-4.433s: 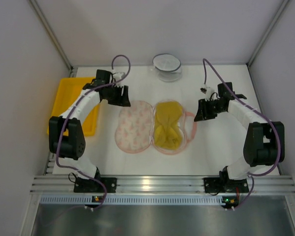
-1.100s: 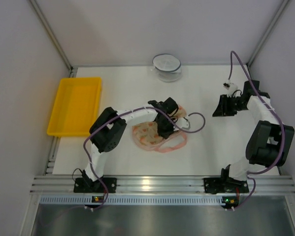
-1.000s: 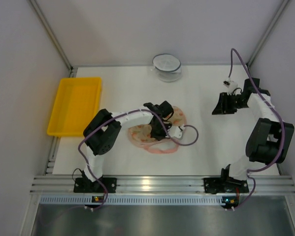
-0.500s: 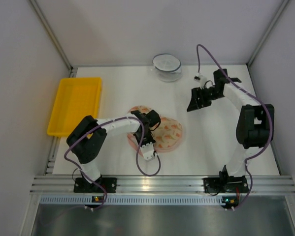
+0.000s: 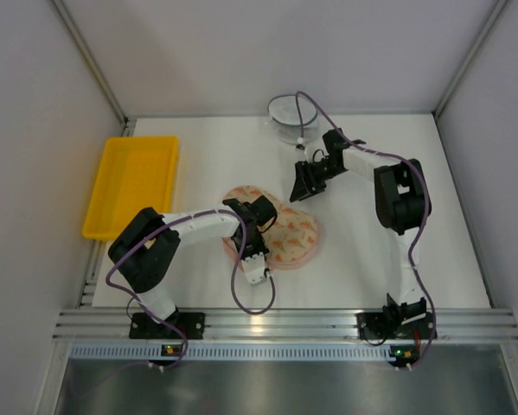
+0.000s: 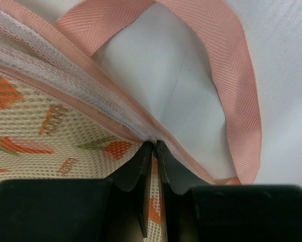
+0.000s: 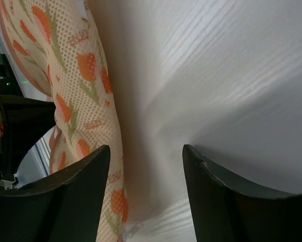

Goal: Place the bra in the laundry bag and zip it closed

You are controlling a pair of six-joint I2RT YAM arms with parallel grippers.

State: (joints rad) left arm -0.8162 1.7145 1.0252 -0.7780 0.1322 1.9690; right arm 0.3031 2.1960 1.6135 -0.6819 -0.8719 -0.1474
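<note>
The laundry bag (image 5: 291, 239) lies folded over mid-worktop (image 5: 371, 251), the bra unseen — presumably inside. The left gripper (image 6: 153, 150), nearly closed, nips the zip edge (image 6: 75, 75) to draw it shut; the right gripper (image 7: 144, 151) hovers open, empty, ready to steady.

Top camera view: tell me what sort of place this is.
Probably a lab robot test cell. A left arm and right arm are bolted to a metal rail at a white table, plain walls box it in, and a laundry bag lies on it.
</note>
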